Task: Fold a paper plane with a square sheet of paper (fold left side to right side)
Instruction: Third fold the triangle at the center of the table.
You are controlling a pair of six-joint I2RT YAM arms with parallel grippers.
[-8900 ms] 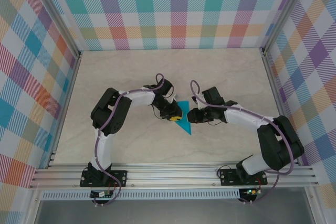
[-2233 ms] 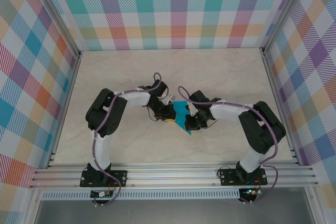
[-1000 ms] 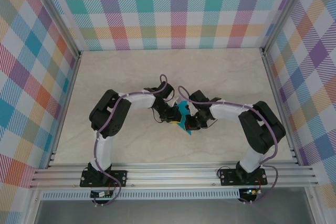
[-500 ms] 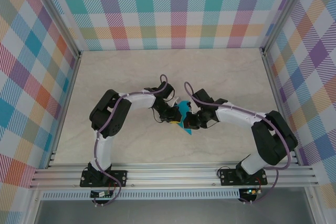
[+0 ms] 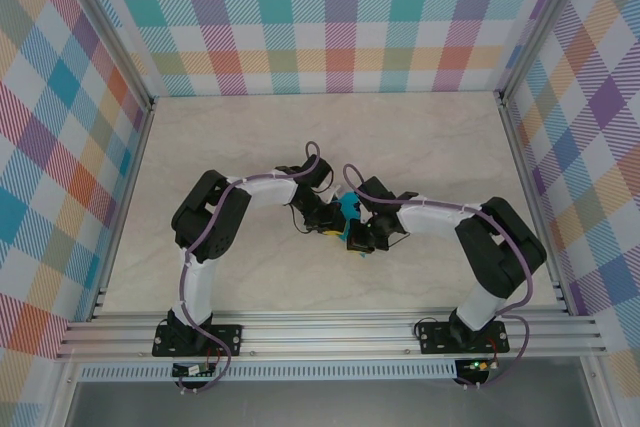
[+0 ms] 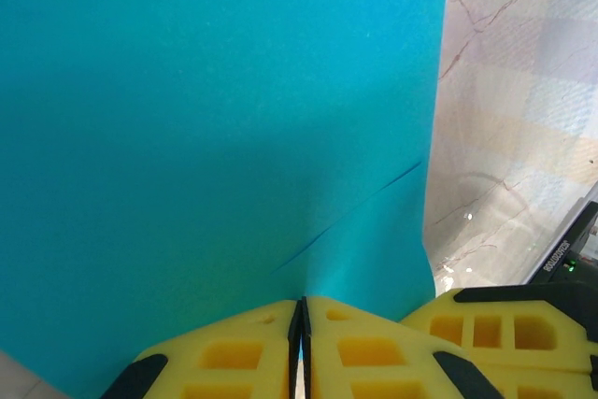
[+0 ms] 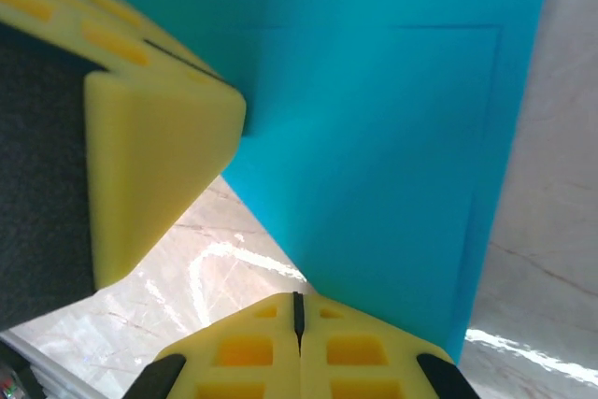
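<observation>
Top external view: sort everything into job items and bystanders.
Job: turquoise paper, partly folded; left gripper, nearly shut on it; right gripper, shut on it.
Bystanders: table; plaid walls; aluminium rail at the near edge.

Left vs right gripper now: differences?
Left gripper presses on the paper beside a slanted crease; right gripper slides over it below straight fold lines. From above, left gripper sits left of the paper, right gripper at its near right. The right is shut on the paper, the left nearly shut.
</observation>
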